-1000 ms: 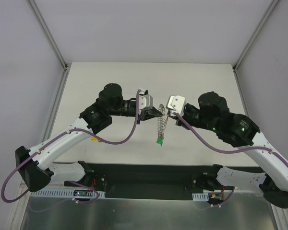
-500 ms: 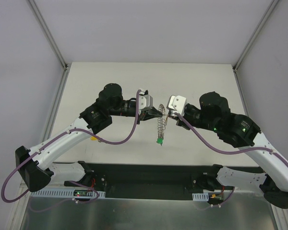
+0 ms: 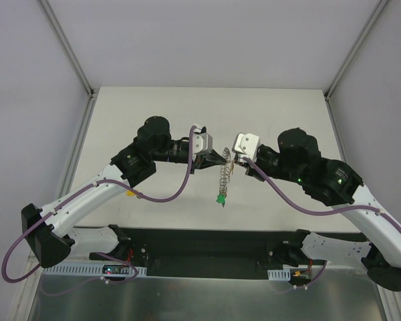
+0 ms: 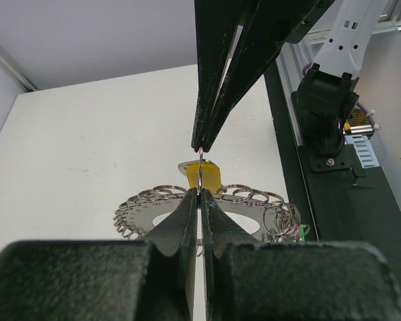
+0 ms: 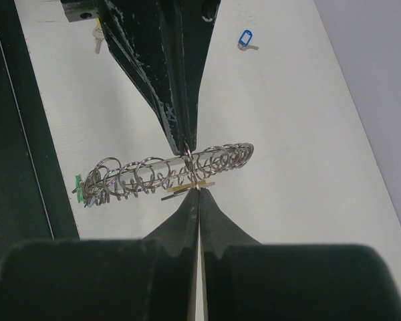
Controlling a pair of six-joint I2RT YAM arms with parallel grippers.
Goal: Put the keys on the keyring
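Closest to the table's near edge, a small green-headed key [image 3: 221,198] is hanging off the low end of the large flat grey metal keyring w/ coiled-loop rim [image 5: 157,162], which is hanging edge-on over mid-table btwn both arms. Left gripper [image 4: 199,195] is clenching the ring's rim. Right gripper [image 5: 199,192] is pinching the wire loop of a yellow-headed key [image 4: 202,176]. Farther off twd the left edge, a blue-headed key [image 5: 245,39] is lying flat on the pale table [image 3: 154,107].
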